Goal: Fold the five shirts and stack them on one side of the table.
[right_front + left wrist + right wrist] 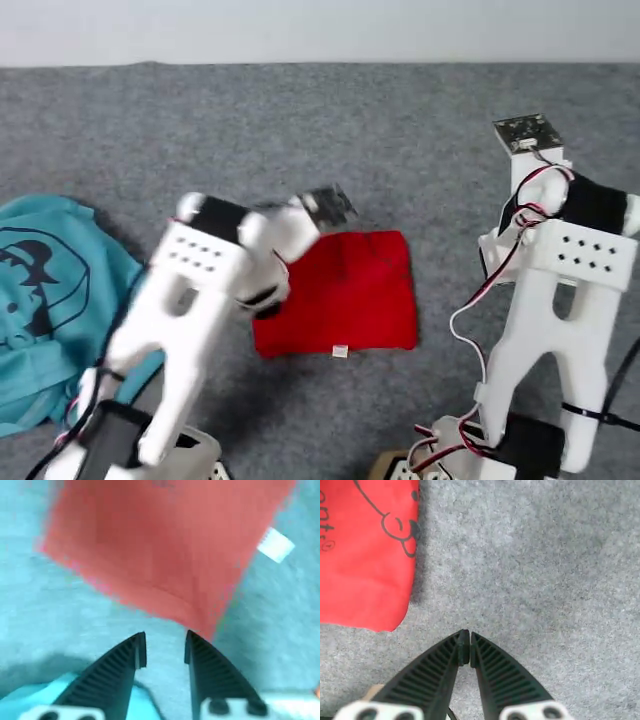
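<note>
Red shirt (345, 290) lies folded mid-table on the grey table (420, 130). Teal shirt (45, 300) lies crumpled near the left arm. Left gripper (162, 649) hangs at the red shirt's corner, jaws slightly apart, empty. Right gripper (467, 647) is closed on nothing, beside the red shirt.

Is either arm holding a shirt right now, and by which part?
Nothing is held: left gripper open beside the red shirt, right gripper shut, empty.
</note>
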Robot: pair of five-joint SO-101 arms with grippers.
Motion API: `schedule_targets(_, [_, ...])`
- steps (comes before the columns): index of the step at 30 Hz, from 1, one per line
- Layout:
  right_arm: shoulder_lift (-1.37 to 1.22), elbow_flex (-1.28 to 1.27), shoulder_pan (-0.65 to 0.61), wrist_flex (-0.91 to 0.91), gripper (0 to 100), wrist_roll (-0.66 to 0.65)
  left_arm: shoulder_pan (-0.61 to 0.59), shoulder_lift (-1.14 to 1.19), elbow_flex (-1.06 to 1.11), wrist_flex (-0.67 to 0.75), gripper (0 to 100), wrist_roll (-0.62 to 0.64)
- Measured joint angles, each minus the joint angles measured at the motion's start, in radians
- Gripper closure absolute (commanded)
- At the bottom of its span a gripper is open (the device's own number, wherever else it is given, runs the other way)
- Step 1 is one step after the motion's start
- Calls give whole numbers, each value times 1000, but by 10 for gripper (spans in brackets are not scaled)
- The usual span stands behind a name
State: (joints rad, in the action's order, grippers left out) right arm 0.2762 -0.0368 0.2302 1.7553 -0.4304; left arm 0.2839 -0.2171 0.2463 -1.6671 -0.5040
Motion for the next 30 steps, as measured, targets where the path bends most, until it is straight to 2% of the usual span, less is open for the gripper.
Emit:
schedule_targets(6, [0,0,0,0,987,0,-138,43,-43,153,862,213])
schedule_targets(11, [0,0,0,0,987,0,-152,199,-61,233,840,315])
schedule_targets(17, [0,-78,0,0,987,0,-152,367,-166,250,818,367])
schedule_targets(24, [0,-112,0,0,987,0,-152,562,-270,270,820,368])
schedule_targets(30, [0,-112,0,0,987,0,-155,726,-462,270,844,368])
